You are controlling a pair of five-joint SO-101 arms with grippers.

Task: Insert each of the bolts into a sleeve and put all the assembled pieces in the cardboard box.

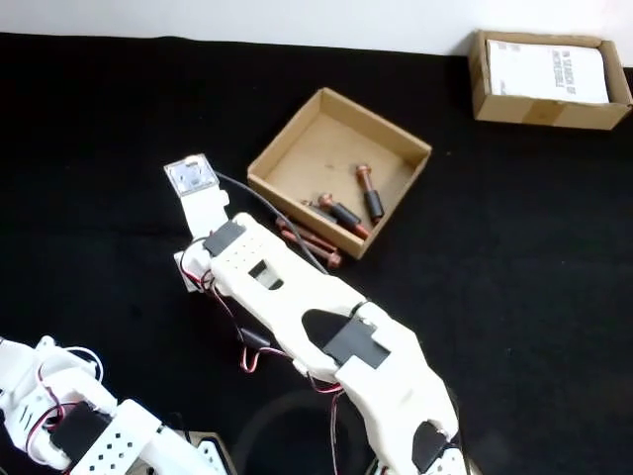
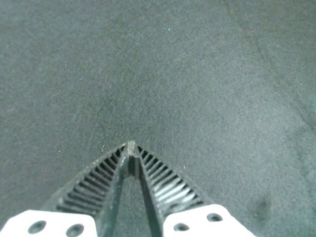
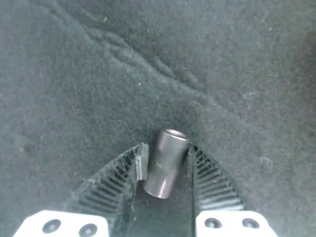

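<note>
A dark cylindrical sleeve [image 3: 165,165] sits between the fingers of my right gripper [image 3: 166,154], which is part open around it low over the black cloth. In the high view the right arm [image 1: 297,297] stretches to a spot left of the cardboard box [image 1: 326,148]. Inside the box lie bolts fitted with dark sleeves [image 1: 371,195]. Copper-coloured loose bolts [image 1: 312,240] rest on the cloth against the box's near wall. My left gripper [image 2: 131,148] is shut with nothing in it, above bare cloth. The left arm [image 1: 69,421] stays at the near left corner.
A second, smaller cardboard box [image 1: 549,79] with a white paper in it stands at the far right. A black cable [image 1: 262,203] runs from the right arm's wrist past the near wall of the box. The black cloth has creases.
</note>
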